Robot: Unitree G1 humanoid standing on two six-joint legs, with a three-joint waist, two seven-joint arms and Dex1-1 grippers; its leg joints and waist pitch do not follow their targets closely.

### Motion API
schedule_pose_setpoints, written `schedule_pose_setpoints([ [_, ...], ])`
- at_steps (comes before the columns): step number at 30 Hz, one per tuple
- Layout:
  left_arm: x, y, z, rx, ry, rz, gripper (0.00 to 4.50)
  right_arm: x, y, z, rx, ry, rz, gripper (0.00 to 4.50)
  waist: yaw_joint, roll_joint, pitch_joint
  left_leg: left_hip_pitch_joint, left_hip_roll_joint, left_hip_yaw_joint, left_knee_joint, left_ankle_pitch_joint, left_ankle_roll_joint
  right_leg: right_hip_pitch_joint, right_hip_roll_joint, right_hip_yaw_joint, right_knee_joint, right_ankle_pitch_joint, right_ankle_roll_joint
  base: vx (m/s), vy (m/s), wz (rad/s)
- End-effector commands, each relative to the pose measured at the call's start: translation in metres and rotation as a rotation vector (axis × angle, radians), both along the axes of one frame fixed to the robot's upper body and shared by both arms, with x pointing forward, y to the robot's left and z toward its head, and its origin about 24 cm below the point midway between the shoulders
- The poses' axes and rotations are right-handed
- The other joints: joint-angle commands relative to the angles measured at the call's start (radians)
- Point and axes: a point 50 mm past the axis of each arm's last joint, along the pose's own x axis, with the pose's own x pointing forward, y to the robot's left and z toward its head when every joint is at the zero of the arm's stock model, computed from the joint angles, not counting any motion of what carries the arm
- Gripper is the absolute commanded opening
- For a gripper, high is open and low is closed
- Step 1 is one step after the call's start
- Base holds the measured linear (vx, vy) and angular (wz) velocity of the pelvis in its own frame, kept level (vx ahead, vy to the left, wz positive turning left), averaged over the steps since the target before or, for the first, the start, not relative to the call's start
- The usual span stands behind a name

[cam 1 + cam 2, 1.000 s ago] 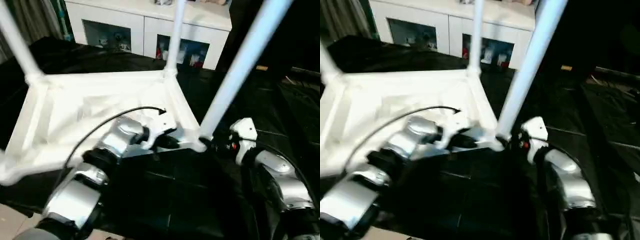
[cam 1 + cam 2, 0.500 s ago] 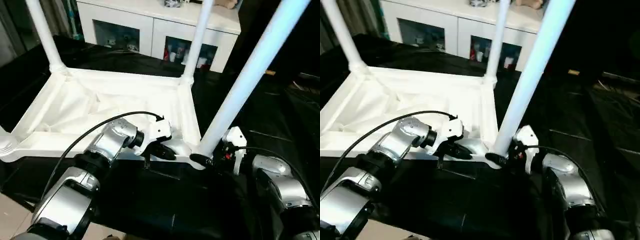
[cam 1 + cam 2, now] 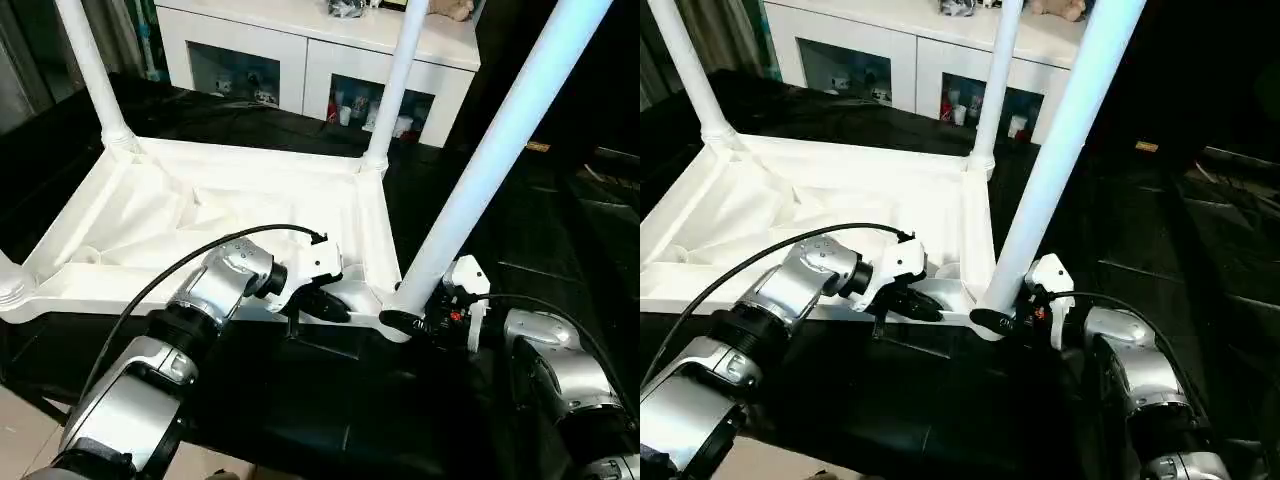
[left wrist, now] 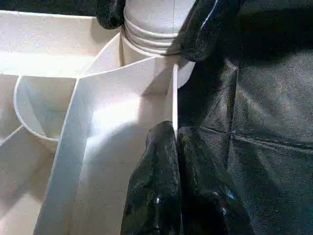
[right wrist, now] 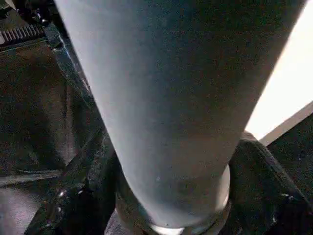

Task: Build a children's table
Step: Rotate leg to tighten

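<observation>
The children's table lies upside down on a black surface, its white ribbed tabletop [image 3: 200, 215] facing up. Four white legs stand in corner sockets: far left [image 3: 90, 70], far right [image 3: 398, 80], near right and near left. My left gripper [image 4: 177, 142] is shut on the thin near rim of the tabletop, close to the near-right corner. My right gripper [image 3: 400, 322] sits at the foot of the near-right leg [image 5: 171, 98], one black finger [image 5: 73, 196] pressed against each side of its ribbed collar. The near-left leg runs out of view.
A white glass-door cabinet [image 3: 300, 60] stands behind the table. Black sheeting [image 3: 520, 240] covers the surface around and to the right of the tabletop. A black cable [image 3: 180, 270] loops over my left forearm.
The head view has lifted and steadied. My right gripper's fingers have drawn in around the foot of the near-right leg. The left gripper keeps its hold on the rim.
</observation>
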Motion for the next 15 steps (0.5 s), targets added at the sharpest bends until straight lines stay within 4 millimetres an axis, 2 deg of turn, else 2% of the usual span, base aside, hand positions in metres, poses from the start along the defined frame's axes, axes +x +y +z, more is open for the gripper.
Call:
schedule_pose_setpoints([
  [1, -0.009, 0.002, -0.016, 0.066, 0.07, -0.027, 0.0, 0.006, -0.007, 0.006, 0.002, -0.023, -0.031, 2.71, 0.003, -0.005, -0.06, 0.01, 0.014, 0.008, -0.065, -0.194, 0.072, 0.049, -0.037, 0.02, -0.052, -0.121, -0.261, 0.0, 0.0, 0.0],
  [3, -0.008, 0.003, -0.016, 0.068, 0.071, -0.024, 0.0, 0.006, -0.007, 0.006, 0.006, -0.025, -0.036, 2.69, 0.003, -0.004, -0.061, 0.01, 0.014, 0.007, -0.065, -0.192, 0.065, 0.049, -0.037, 0.02, -0.051, -0.117, -0.258, 0.0, 0.0, 0.0],
  [6, -0.006, 0.004, -0.015, 0.06, 0.065, -0.004, 0.0, 0.01, -0.008, 0.006, 0.013, -0.041, -0.078, 2.68, 0.002, -0.004, -0.062, 0.009, 0.013, 0.007, -0.063, -0.174, 0.072, 0.049, -0.036, 0.02, -0.047, -0.08, -0.267, 0.0, 0.0, 0.0],
  [7, -0.003, 0.002, -0.015, 0.044, 0.05, 0.034, 0.0, 0.017, -0.012, 0.004, -0.015, -0.073, -0.194, 2.68, 0.002, -0.001, -0.062, 0.01, 0.013, 0.007, -0.064, -0.18, 0.07, 0.048, -0.036, 0.02, -0.047, -0.085, -0.268, 0.0, 0.0, 0.0],
  [8, -0.003, 0.001, -0.015, 0.041, 0.048, 0.039, 0.0, 0.018, -0.013, 0.004, -0.019, -0.077, -0.209, 2.67, -0.001, -0.001, -0.06, 0.009, 0.013, 0.008, -0.065, -0.187, 0.064, 0.046, -0.036, 0.02, -0.049, -0.096, -0.267, 0.0, 0.0, 0.0],
  [10, 0.0, -0.001, -0.015, 0.03, 0.035, 0.073, 0.0, 0.023, -0.017, 0.001, -0.043, -0.097, -0.317, 2.67, -0.008, 0.0, -0.059, 0.008, 0.012, 0.005, -0.069, -0.231, 0.03, 0.045, -0.038, 0.018, -0.056, -0.174, -0.248, 0.0, 0.0, 0.0],
  [11, 0.003, -0.005, -0.016, 0.025, 0.015, 0.123, 0.0, 0.028, -0.022, -0.003, -0.048, -0.095, -0.449, 2.67, -0.009, 0.001, -0.059, 0.01, 0.012, 0.005, -0.069, -0.241, 0.024, 0.044, -0.038, 0.018, -0.057, -0.189, -0.243, 0.0, 0.0, 0.0],
  [12, 0.003, -0.005, -0.016, 0.025, 0.015, 0.123, 0.0, 0.028, -0.022, -0.003, -0.048, -0.095, -0.449, 2.67, -0.012, 0.0, -0.06, 0.01, 0.011, 0.003, -0.069, -0.251, 0.015, 0.044, -0.037, 0.018, -0.058, -0.203, -0.236, 0.0, 0.0, 0.0],
  [14, 0.006, -0.009, -0.019, 0.023, 0.004, 0.171, 0.0, 0.029, -0.023, -0.007, -0.051, -0.093, -0.554, 2.66, -0.016, 0.003, -0.06, 0.009, 0.01, 0.004, -0.069, -0.253, 0.015, 0.043, -0.035, 0.019, -0.059, -0.194, -0.231, 0.0, 0.0, 0.0],
  [15, 0.008, -0.012, -0.02, 0.024, -0.003, 0.205, 0.0, 0.03, -0.023, -0.01, -0.052, -0.091, -0.618, 2.66, -0.016, 0.01, -0.062, 0.01, 0.01, 0.003, -0.069, -0.249, 0.013, 0.043, -0.034, 0.02, -0.057, -0.177, -0.231, 0.0, 0.0, 0.0],
])
